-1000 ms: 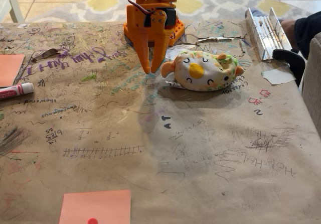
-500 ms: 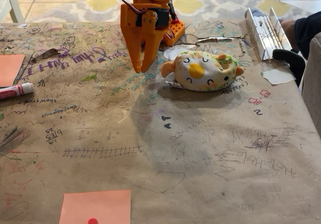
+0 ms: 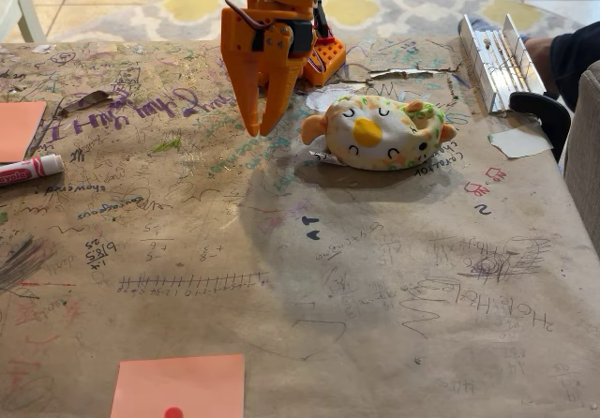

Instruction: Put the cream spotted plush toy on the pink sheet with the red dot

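Orange gripper (image 3: 257,126) has slid left and lifted a little over the last second; a second ago its tips hung just beside the toy's left nub, now there is a clear gap between them. Fingers point down, tips nearly together with only a thin slit, holding nothing. So it has drifted off the target, not toward it; looks like repositioning, and the grasp is not yet begun.

Cream spotted plush toy (image 3: 380,132) hasn't moved: lying on the surface right of centre toward the far edge, beak facing the camera, on a scrap of white paper. Pink sheet with the red dot (image 3: 178,386) sits at the near edge, left of centre, dot at the bottom border, well apart from the toy. Whole carry still to do.

Surface (image 3: 375,296) is brown paper covered in scribbles, numbers and doodles. Plain pink sheet (image 3: 19,126) at the left edge, a marker (image 3: 28,169) just below it. A metal rail piece (image 3: 492,57) lies far right, a bit of tape (image 3: 518,141) near it. A person's dark sleeve (image 3: 574,57) shows at the right edge. Behind: tile floor and a grey-yellow patterned rug (image 3: 192,6), a white chair leg top left.
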Motion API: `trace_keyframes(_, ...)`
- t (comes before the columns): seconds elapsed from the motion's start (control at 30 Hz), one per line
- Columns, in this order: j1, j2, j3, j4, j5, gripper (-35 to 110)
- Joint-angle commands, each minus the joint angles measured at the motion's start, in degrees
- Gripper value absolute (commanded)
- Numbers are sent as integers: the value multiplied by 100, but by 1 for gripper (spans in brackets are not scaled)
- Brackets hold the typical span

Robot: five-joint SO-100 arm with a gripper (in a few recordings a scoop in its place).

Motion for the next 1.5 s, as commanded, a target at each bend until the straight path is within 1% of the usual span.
trace_keyframes(0.0, -448, -1371, -1986, 835, 229, 0)
trace_keyframes(0.03, -686, -1890, -2470, 932, 448, 2)
trace_keyframes(0.07, -905, -2338, -2909, 1169, 413, 7)
trace_keyframes(0.13, -1327, -3094, -3612, 1591, 0, 27)
trace_keyframes(0.2, -1661, -3814, -4113, 1723, -316, 42)
trace_keyframes(0.23, -1784, -4148, -4307, 1731, -413, 45)
trace_keyframes(0.33, -2101, -4869, -4491, 1600, -483, 45)
trace_keyframes(0.43, -2470, -5520, -3981, 562, -281, 45)
trace_keyframes(0.57, -3322, -6671, -3727, -439, 378, 45)
trace_keyframes(0.67, -3955, -7286, -3234, -1354, 844, 44)
trace_keyframes(0.7, -4157, -7453, -3041, -1670, 984, 41)
trace_keyframes(0.73, -4359, -7594, -2936, -1863, 1107, 30)
trace_keyframes(0.77, -4553, -7655, -3006, -1828, 1380, 10)
trace_keyframes(0.8, -4720, -7717, -3085, -1854, 1626, 0)
trace_keyframes(0.97, -5309, -7567, -2848, -1828, 2373, 0)
trace_keyframes(1.07, -5502, -6759, -2558, -1266, 2575, 0)
trace_keyframes(1.17, -5080, -5678, -2944, -220, 2602, 0)
trace_keyframes(1.23, -4658, -4992, -3656, 580, 2294, 0)
trace_keyframes(1.3, -4518, -4447, -4271, 1459, 1811, 0)
trace_keyframes(1.33, -4518, -4219, -4342, 1890, 1679, 0)
trace_keyframes(1.37, -4482, -4008, -4377, 2188, 1758, 0)
trace_keyframes(1.47, -3858, -3621, -4931, 2382, 1591, 0)
